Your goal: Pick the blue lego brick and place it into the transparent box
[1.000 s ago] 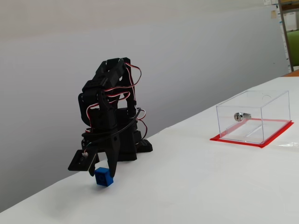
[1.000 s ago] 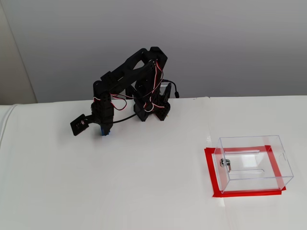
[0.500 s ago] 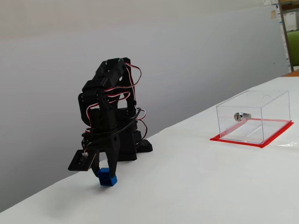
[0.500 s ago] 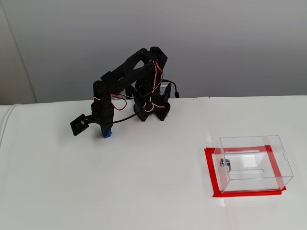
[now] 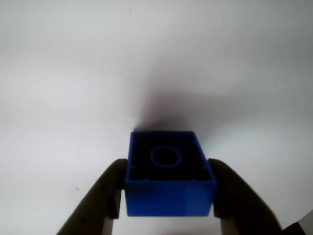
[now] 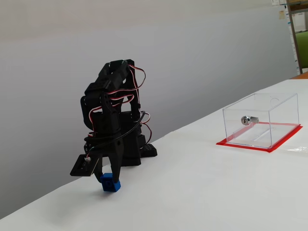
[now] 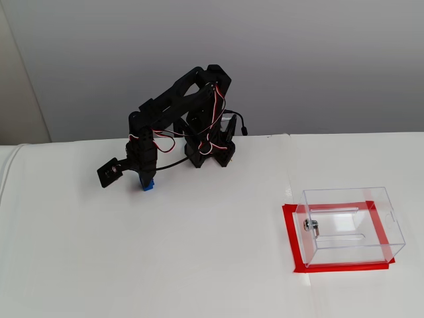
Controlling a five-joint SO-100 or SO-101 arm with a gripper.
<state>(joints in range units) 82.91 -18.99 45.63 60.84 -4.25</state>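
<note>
The blue lego brick (image 5: 169,181) fills the lower middle of the wrist view, its hollow side with a round ring facing the camera. My gripper (image 5: 168,196) is shut on it, one dark finger pressed against each side. In both fixed views the brick (image 6: 110,183) (image 7: 148,184) sits low at the table surface, left of the arm's base, with the gripper (image 6: 108,179) (image 7: 146,180) pointing straight down over it. The transparent box (image 6: 262,120) (image 7: 350,225) stands far to the right on its red base (image 6: 269,147) (image 7: 289,232).
A small silver metal lock is fixed to the box's wall. The arm's black base (image 6: 144,150) (image 7: 211,154) stands near the table's back edge, by the grey wall. White table (image 7: 199,252) stretches between arm and box.
The gripper closed on the blue brick, nudging it slightly. Over the last half second nothing has visibly moved.
</note>
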